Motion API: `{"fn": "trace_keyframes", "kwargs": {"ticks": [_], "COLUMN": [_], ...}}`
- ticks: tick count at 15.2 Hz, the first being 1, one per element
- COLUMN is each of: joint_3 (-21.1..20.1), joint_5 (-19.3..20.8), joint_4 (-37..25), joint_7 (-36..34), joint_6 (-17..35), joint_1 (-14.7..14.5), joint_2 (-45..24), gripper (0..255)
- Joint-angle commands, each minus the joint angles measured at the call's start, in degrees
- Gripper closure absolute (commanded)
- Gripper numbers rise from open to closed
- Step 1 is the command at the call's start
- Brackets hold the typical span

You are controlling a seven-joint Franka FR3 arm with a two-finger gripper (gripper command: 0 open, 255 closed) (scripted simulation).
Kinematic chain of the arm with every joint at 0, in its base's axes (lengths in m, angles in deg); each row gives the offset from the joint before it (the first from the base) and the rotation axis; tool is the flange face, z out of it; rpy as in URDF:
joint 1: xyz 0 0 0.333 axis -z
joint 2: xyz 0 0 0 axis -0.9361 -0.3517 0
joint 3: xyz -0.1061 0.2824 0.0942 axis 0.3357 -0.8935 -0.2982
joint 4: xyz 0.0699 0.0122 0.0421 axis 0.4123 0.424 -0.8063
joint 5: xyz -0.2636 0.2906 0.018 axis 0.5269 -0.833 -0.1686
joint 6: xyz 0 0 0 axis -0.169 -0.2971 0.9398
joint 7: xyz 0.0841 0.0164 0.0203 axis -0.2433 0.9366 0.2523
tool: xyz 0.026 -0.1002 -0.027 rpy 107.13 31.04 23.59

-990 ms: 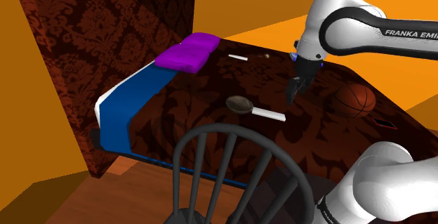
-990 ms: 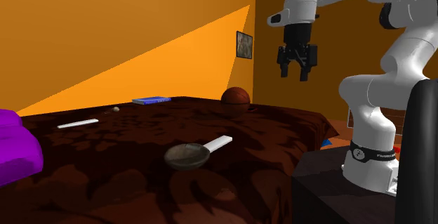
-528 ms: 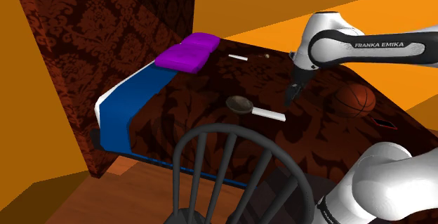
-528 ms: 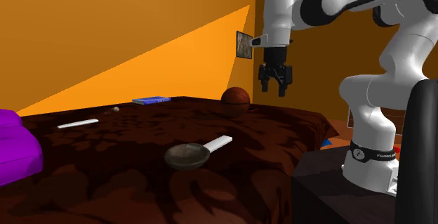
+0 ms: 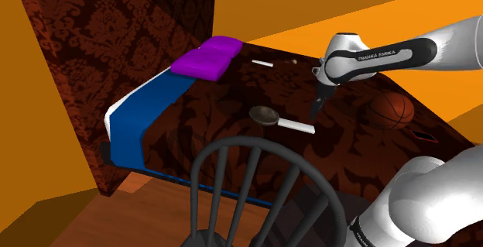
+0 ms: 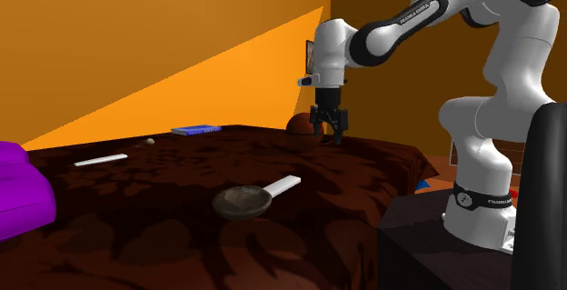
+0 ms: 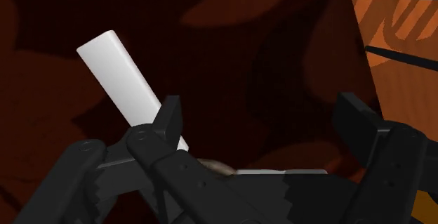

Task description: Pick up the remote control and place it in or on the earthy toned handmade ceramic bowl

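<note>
A white slab-shaped remote control (image 5: 298, 125) lies on the dark red patterned bedspread (image 5: 217, 141). One of its ends is against a small brown bowl (image 5: 263, 114). My black gripper (image 5: 313, 111) hangs just above the bed, beside the remote's far end on the shoulder view's right. In the second exterior view the gripper (image 6: 328, 135) is beyond the remote (image 6: 283, 185) and the bowl (image 6: 242, 202). In the wrist view the gripper (image 7: 261, 121) is open, and the remote (image 7: 119, 82) lies outside one finger (image 7: 168, 121), untouched.
An orange basketball (image 5: 391, 110) rests on the bed close to the gripper. A second white slab (image 5: 262, 63), a blue book (image 6: 196, 130) and a tiny ball (image 6: 149, 141) lie farther off. Purple pillows (image 5: 207, 58) sit by the headboard. A dark chair back (image 5: 255, 183) stands in front.
The gripper has come down from high above the bed to just over it. It has also shifted toward the remote and bowl. Nothing on the bed has moved.
</note>
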Motion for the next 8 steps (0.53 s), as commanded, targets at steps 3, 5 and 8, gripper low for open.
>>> {"fn": "trace_keyframes", "kwargs": {"ticks": [3,5,8], "joint_3": [4.84,6.91,8.82], "joint_5": [-3.54,-6.78,-13.36], "joint_4": [-3.42,-5.66,-9.73], "joint_7": [8.86,14.02,22.6], "joint_6": [6.15,8.8,11.88], "joint_1": [-1.41,-2.06,-2.27], "joint_2": [-9.23,-14.41,-22.69], "gripper": [0,0,0]}}
